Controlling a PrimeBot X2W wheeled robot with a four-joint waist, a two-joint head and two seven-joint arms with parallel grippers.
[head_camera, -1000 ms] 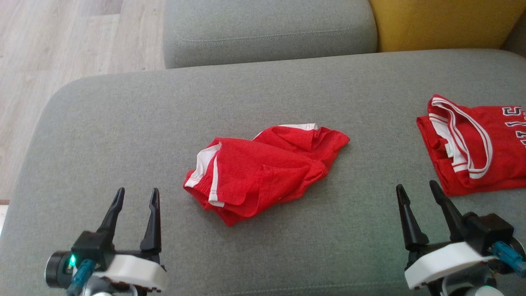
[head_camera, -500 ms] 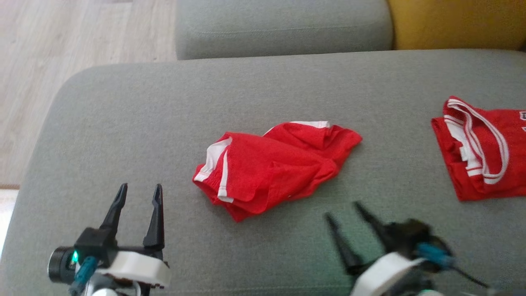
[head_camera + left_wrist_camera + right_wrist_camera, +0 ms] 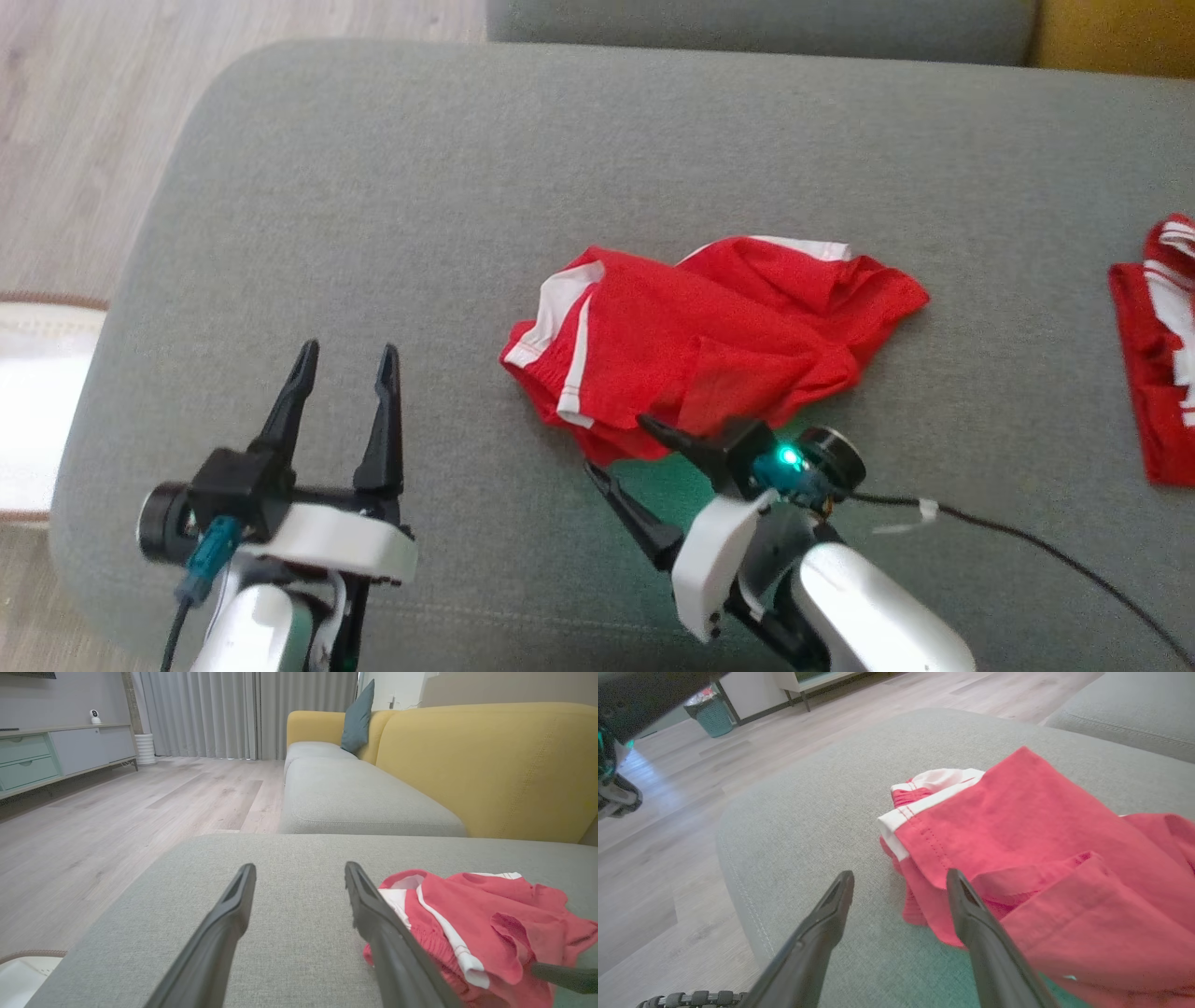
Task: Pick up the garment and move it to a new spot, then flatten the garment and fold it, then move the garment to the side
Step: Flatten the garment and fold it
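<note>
The garment (image 3: 709, 336), crumpled red shorts with white side stripes, lies in the middle of the grey sofa cushion (image 3: 373, 205). My right gripper (image 3: 618, 448) is open at the garment's near edge, fingers pointing up and left. One finger lies over the red hem and the other over bare cushion. In the right wrist view the garment (image 3: 1017, 835) reaches from the right to the open right gripper (image 3: 900, 875). My left gripper (image 3: 345, 355) stands open over bare cushion, left of the garment. The left wrist view has the open left gripper (image 3: 299, 868) beside the garment (image 3: 486, 919).
A second red garment with white trim (image 3: 1158, 373) lies at the cushion's right edge. A yellow backrest (image 3: 490, 765) rises behind the seat. Wooden floor (image 3: 75, 140) drops off past the cushion's left edge. A black cable (image 3: 1027, 551) trails from my right wrist.
The head camera has shifted, sliding the scene right and up. My right gripper has swung left and turned, from open cushion on the right to the garment's near edge. The left gripper has held still.
</note>
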